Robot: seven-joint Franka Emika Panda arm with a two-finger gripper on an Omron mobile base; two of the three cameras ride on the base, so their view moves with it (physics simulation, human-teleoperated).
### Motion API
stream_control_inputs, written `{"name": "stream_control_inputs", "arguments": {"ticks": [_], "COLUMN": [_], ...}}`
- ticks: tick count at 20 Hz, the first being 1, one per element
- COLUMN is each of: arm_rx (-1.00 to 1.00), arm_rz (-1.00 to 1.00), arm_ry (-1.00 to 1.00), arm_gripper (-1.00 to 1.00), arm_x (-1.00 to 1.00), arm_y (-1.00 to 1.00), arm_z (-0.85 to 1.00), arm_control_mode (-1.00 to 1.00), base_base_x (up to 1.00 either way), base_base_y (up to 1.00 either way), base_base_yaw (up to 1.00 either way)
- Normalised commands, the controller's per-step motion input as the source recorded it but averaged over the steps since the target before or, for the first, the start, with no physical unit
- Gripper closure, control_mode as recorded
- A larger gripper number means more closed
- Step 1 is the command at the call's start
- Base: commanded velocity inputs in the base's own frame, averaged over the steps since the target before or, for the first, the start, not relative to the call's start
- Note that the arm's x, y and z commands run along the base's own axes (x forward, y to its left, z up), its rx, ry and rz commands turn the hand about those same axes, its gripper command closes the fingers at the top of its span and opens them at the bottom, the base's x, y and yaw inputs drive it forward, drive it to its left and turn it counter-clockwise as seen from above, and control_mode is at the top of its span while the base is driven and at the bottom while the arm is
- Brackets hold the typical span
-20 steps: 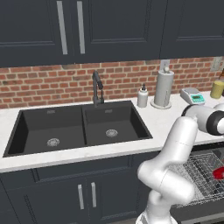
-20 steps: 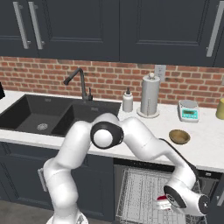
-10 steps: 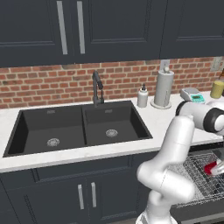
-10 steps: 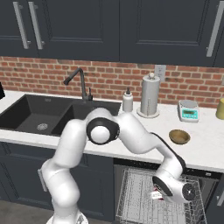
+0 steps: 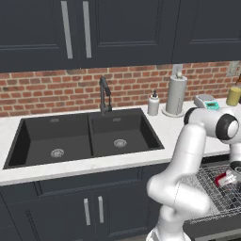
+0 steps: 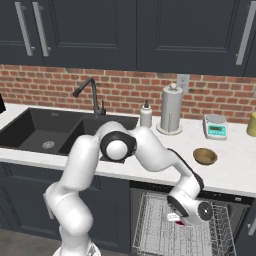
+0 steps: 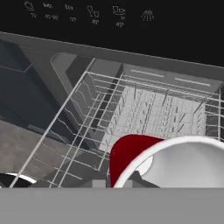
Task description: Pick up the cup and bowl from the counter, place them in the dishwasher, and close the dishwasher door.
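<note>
White cycle icons are showing along the dishwasher door [image 7: 109, 30] edge, way too tiny to read. The gripper [image 6: 176, 218] is sitting clamped on the cup [image 7: 127, 155], hanging it over the rack [image 7: 153, 109].

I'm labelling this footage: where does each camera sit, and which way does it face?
Left base view: behind the arm's left, facing the counter; arm at lower right, cup.
Right base view: behind its right; arm lower left, bowl.
Hand view: on the hand, facing the rack.
All share the cup and rack.
</note>
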Motion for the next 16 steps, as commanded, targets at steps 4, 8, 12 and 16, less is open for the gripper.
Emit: {"name": "stream_control_inputs", "arguments": {"ticks": [4,8,12,16], "arm_rx": [-0.01,0.00,0.00,0.00], "arm_rz": [-0.08,-0.08,-0.06,-0.03], "arm_ry": [0.10,0.03,0.00,0.00], "arm_gripper": [1.00,1.00,1.00,1.00], "arm_x": [0.00,-0.02,-0.05,0.00], "arm_y": [0.00,0.00,0.00,0.01], "arm_z": [-0.42,-0.44,-0.43,-0.49], "arm_control_mode": [-1.00,-1.00,-1.00,-1.00], "base_base_x": [0.00,0.00,0.00,0.00], "base_base_y": [0.00,0.00,0.00,0.00], "base_base_yaw": [0.00,0.00,0.00,0.00]}}
